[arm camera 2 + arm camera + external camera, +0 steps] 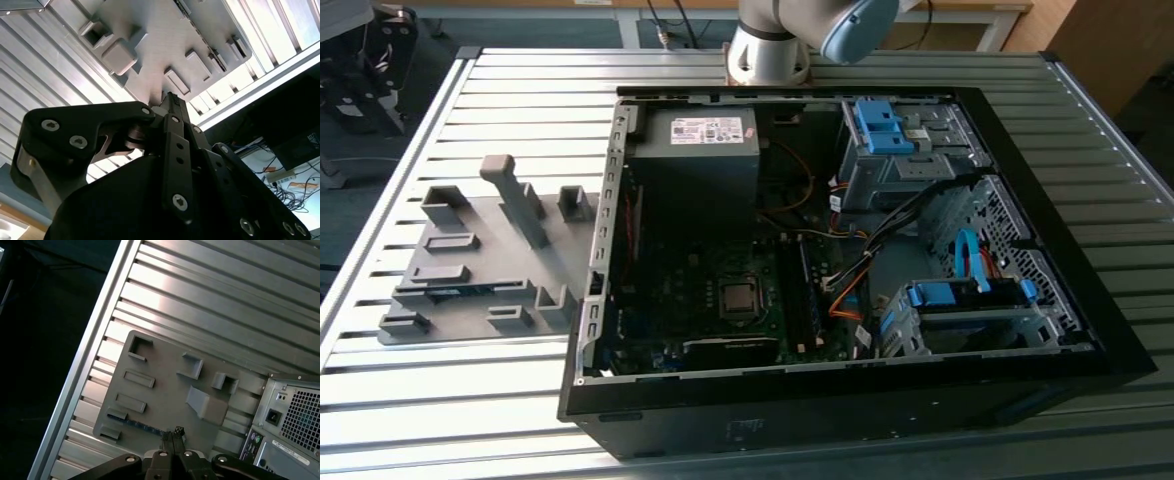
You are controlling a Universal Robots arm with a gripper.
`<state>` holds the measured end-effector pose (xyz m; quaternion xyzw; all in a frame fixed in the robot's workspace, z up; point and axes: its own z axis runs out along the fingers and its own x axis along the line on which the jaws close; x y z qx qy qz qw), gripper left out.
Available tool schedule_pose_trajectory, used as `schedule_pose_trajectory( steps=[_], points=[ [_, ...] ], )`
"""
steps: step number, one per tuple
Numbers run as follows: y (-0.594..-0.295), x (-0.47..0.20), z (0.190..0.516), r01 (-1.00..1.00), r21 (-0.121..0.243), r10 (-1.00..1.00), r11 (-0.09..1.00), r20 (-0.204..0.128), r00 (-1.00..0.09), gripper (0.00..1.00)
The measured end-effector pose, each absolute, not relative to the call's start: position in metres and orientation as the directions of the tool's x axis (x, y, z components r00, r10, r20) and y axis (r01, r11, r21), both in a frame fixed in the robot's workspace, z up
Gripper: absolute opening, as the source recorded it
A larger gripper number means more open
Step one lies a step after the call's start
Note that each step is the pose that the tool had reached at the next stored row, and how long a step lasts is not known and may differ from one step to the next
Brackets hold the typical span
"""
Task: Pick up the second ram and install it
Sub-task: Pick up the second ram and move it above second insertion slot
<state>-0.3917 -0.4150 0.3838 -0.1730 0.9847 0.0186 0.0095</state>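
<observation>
First wrist view looks down on the grey holder plate [165,390], and the second ram [142,424] lies in it as a dark, thin strip along one edge, seated between small grey blocks. In the exterior view the same stick [459,291] sits low in the plate [480,225] on the bench [427,420], at the exterior view's left of the open computer case [854,420]. So the work is, by my reading, at its start: the stick is not yet picked up and nothing of it has reached the motherboard [680,280]; whether another stick already stands in the slots I cannot tell. The hand [172,434] has its fingers drawn together with nothing between them. In the second wrist view the hand [172,100] points at the plate from well above, touching nothing. Its tips line up with one end of the stick, which suggests an approach to the pick.
</observation>
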Motion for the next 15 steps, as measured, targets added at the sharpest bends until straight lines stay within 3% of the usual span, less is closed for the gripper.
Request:
schedule_pose_trajectory(
  steps=[15],
  points=[
    [-0.415,-0.3917,0.3838,-0.384,0.033,-0.383,0.923,-0.025,-0.923,0.11]
  ],
)
